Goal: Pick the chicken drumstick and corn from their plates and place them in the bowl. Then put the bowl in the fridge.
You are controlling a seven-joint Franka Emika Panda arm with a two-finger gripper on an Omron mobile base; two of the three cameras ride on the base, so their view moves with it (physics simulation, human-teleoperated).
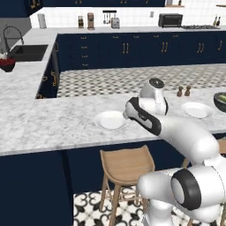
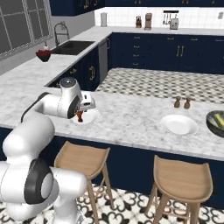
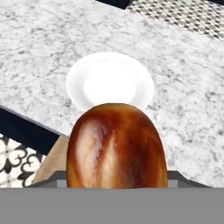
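Note:
The chicken drumstick (image 3: 116, 146), reddish-brown and glossy, hangs in my gripper (image 2: 80, 113), which is shut on it just above the left white plate (image 3: 109, 81). That plate (image 1: 110, 120) lies bare on the marble counter below the hand. In the right base view the drumstick (image 2: 79, 117) dangles over the plate's rim (image 2: 89, 119). A second white plate (image 2: 179, 124) sits bare further right. At the far right edge stands the dark bowl (image 2: 209, 124), with the green-yellow corn (image 2: 217, 119) lying inside it. The fridge is out of view.
Two small brown shakers (image 2: 182, 103) stand behind the right plate. Wooden stools (image 2: 83, 157) (image 2: 181, 177) are tucked under the counter's near edge. A sink (image 2: 76, 46) and a red bowl (image 2: 43, 54) are on the far left counter.

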